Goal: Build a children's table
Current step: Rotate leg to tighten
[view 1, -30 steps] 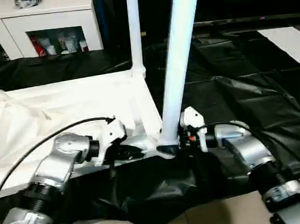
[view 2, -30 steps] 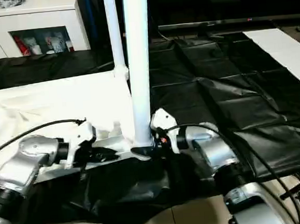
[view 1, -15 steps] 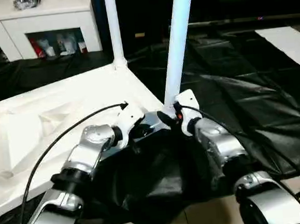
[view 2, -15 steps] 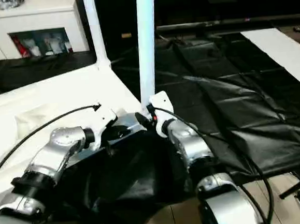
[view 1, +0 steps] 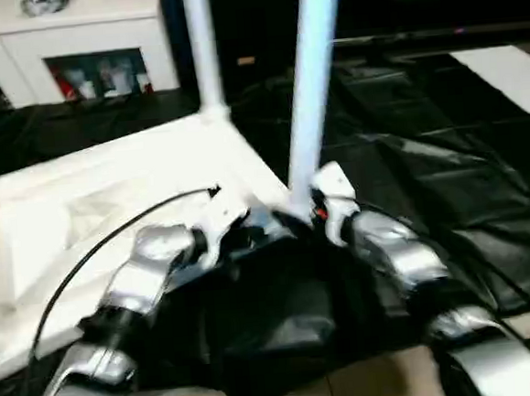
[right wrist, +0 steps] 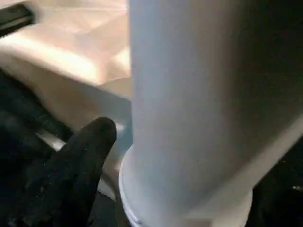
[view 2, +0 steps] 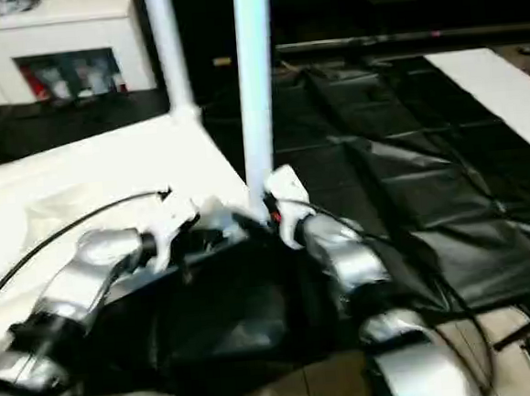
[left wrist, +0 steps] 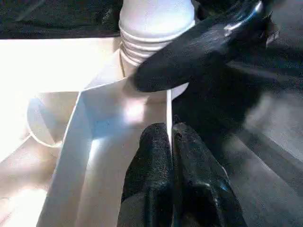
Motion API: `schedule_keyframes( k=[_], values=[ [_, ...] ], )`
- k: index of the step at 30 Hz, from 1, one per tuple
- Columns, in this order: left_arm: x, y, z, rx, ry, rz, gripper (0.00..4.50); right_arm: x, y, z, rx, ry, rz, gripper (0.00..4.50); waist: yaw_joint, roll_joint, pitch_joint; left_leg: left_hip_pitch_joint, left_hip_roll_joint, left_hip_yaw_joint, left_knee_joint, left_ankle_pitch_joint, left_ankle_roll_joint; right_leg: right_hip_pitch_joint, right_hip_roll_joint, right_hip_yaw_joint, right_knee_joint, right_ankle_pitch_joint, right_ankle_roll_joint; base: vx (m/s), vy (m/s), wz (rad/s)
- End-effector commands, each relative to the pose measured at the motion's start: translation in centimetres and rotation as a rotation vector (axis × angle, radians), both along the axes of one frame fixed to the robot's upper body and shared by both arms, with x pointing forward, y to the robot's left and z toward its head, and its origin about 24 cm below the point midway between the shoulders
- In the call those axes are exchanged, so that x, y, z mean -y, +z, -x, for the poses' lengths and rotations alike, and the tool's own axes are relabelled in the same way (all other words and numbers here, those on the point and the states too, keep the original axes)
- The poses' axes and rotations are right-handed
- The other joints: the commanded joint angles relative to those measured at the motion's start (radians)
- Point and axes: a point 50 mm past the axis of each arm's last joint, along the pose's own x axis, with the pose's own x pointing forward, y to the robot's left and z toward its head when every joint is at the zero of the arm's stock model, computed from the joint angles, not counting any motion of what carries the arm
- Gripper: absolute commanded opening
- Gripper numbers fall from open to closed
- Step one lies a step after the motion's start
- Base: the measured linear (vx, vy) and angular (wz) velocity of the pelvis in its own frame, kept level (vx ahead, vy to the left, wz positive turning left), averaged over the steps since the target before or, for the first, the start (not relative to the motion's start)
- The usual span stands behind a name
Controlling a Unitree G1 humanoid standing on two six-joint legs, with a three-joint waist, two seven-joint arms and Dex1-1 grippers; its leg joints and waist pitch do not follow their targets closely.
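The white tabletop (view 1: 108, 187) lies underside up on a black sheet. Two white legs stand in its corner sockets, one at the near right corner (view 1: 311, 84) and one at the far corner (view 1: 203, 47). My left gripper (left wrist: 170, 132) is shut on the tabletop's thin rim wall just beside the near leg's ribbed base (left wrist: 156, 28). My right gripper (view 1: 299, 221) straddles that leg's foot from the right. One black finger (right wrist: 80, 165) stands a little off the leg (right wrist: 199, 94), and the other finger is hidden behind it.
A white cabinet (view 1: 70, 48) with glass doors stands at the back left. The black sheet (view 1: 426, 149) spreads to the right, with a white strip (view 1: 512, 68) at its far right edge. Pale floor tiles (view 1: 381, 386) show in front.
The head view has barely moved, but the tabletop has turned. Both grippers have stayed at the same near corner, the left on the rim, the right at the leg's foot.
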Motion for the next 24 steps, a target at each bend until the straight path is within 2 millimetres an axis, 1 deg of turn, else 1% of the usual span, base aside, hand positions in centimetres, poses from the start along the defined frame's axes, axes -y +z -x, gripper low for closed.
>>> schedule_keyframes(
  k=[1, 2, 4, 5, 6, 8, 9, 11, 13, 16, 17, 18, 21, 23, 24],
  values=[
    [1.2, 0.8, 0.6, 0.024, -0.115, 0.057, 0.0, -1.1, 0.7, 0.9, 0.005, 0.162, -0.013, 3.93, 0.004, -0.004, -0.069, 0.017, 0.041, -0.007, -0.063, -0.233, 0.054, 0.051, -0.079, 0.05, -0.077, -0.234, -0.202, 0.0, 0.0, 0.0],
    [1.1, 0.8, 0.7, 0.019, -0.127, 0.052, 0.0, -0.7, 0.7, 1.0, 0.001, 0.185, -0.005, 3.93, 0.004, -0.001, -0.068, 0.019, 0.041, -0.007, -0.064, -0.246, 0.049, 0.047, -0.079, 0.05, -0.078, -0.254, -0.201, 0.0, 0.0, 0.0],
    [0.7, 0.7, 1.0, 0.008, -0.156, 0.043, 0.0, -0.1, 0.7, 1.3, -0.01, 0.224, 0.006, 3.93, 0.006, -0.003, -0.067, 0.021, 0.042, -0.008, -0.065, -0.263, 0.044, 0.046, -0.08, 0.051, -0.083, -0.288, -0.194, 0.0, 0.0, 0.0],
    [0.4, 0.7, 1.1, 0.0, -0.174, 0.034, 0.0, 0.3, 0.7, 1.5, -0.018, 0.252, 0.015, 3.93, 0.007, -0.006, -0.065, 0.018, 0.04, -0.008, -0.066, -0.266, 0.042, 0.048, -0.081, 0.051, -0.086, -0.311, -0.186, 0.0, 0.0, 0.0],
    [-0.1, 0.6, 1.5, -0.017, -0.2, 0.022, 0.0, 0.9, 0.8, 2.0, -0.031, 0.301, 0.029, 3.93, 0.008, -0.005, -0.066, 0.018, 0.04, -0.009, -0.066, -0.269, 0.04, 0.048, -0.082, 0.05, -0.086, -0.331, -0.179, 0.0, 0.0, 0.0],
    [-0.4, 0.6, 1.7, -0.029, -0.213, 0.016, 0.0, 1.1, 0.8, 2.1, -0.037, 0.319, 0.037, 3.93, 0.007, -0.006, -0.066, 0.017, 0.042, -0.01, -0.066, -0.263, 0.04, 0.048, -0.082, 0.05, -0.086, -0.331, -0.178, 0.0, 0.0, 0.0],
    [-0.5, 0.6, 1.8, -0.033, -0.217, 0.014, 0.0, 1.1, 0.8, 2.1, -0.039, 0.323, 0.039, 3.93, 0.008, -0.005, -0.067, 0.019, 0.042, -0.009, -0.066, -0.261, 0.04, 0.046, -0.081, 0.051, -0.085, -0.33, -0.177, 0.0, 0.0, 0.0],
    [-0.9, 0.5, 2.0, -0.046, -0.23, 0.006, 0.0, 1.3, 0.9, 2.3, -0.049, 0.338, 0.04, 3.66, 0.008, -0.005, -0.067, 0.018, 0.041, -0.01, -0.066, -0.258, 0.039, 0.046, -0.081, 0.049, -0.085, -0.327, -0.183, 0.0, 0.0, 0.0],
    [-1.4, 0.5, 2.1, -0.052, -0.233, -0.006, 0.0, 1.4, 1.0, 2.3, -0.056, 0.345, 0.035, 3.54, 0.008, -0.006, -0.067, 0.018, 0.041, -0.01, -0.067, -0.252, 0.04, 0.045, -0.079, 0.049, -0.084, -0.315, -0.188, 0.0, 0.0, 0.0],
    [-1.7, 0.5, 2.2, -0.06, -0.236, -0.009, 0.0, 1.2, 1.1, 2.4, -0.063, 0.356, 0.026, 3.24, 0.008, -0.006, -0.068, 0.017, 0.041, -0.009, -0.066, -0.247, 0.039, 0.046, -0.08, 0.049, -0.081, -0.302, -0.19, 0.0, 0.0, 0.0],
    [-1.7, 0.5, 2.2, -0.06, -0.236, -0.009, 0.0, 1.2, 1.1, 2.4, -0.063, 0.356, 0.026, 3.17, 0.008, -0.006, -0.068, 0.018, 0.041, -0.01, -0.066, -0.245, 0.039, 0.046, -0.08, 0.049, -0.081, -0.301, -0.191, 0.0, 0.0, 0.0],
    [-1.8, 0.5, 2.2, -0.062, -0.237, -0.007, 0.0, 1.2, 1.1, 2.4, -0.065, 0.361, 0.022, 3.1, 0.008, -0.009, -0.068, 0.016, 0.04, -0.009, -0.066, -0.241, 0.039, 0.047, -0.08, 0.049, -0.081, -0.303, -0.189, 0.0, 0.0, 0.0],
    [-1.8, 0.5, 2.2, -0.065, -0.234, 0.0, 0.0, 1.0, 1.0, 2.5, -0.082, 0.37, 0.01, 2.83, 0.009, -0.007, -0.067, 0.018, 0.04, -0.009, -0.066, -0.244, 0.038, 0.046, -0.081, 0.049, -0.083, -0.313, -0.186, 0.0, 0.0, 0.0],
    [-1.5, 0.5, 2.1, -0.057, -0.214, 0.017, 0.0, 0.8, 0.8, 2.6, -0.093, 0.367, -0.001, 2.83, 0.009, -0.009, -0.068, 0.018, 0.04, -0.009, -0.066, -0.244, 0.036, 0.046, -0.081, 0.05, -0.083, -0.315, -0.184, 0.0, 0.0, 0.0],
    [-1.2, 0.6, 1.9, -0.05, -0.183, 0.038, 0.0, 0.6, 0.6, 2.6, -0.096, 0.333, -0.021, 2.75, 0.008, -0.008, -0.068, 0.018, 0.041, -0.009, -0.065, -0.242, 0.036, 0.045, -0.081, 0.05, -0.082, -0.311, -0.185, 0.0, 0.0, 0.0]
  ],
)
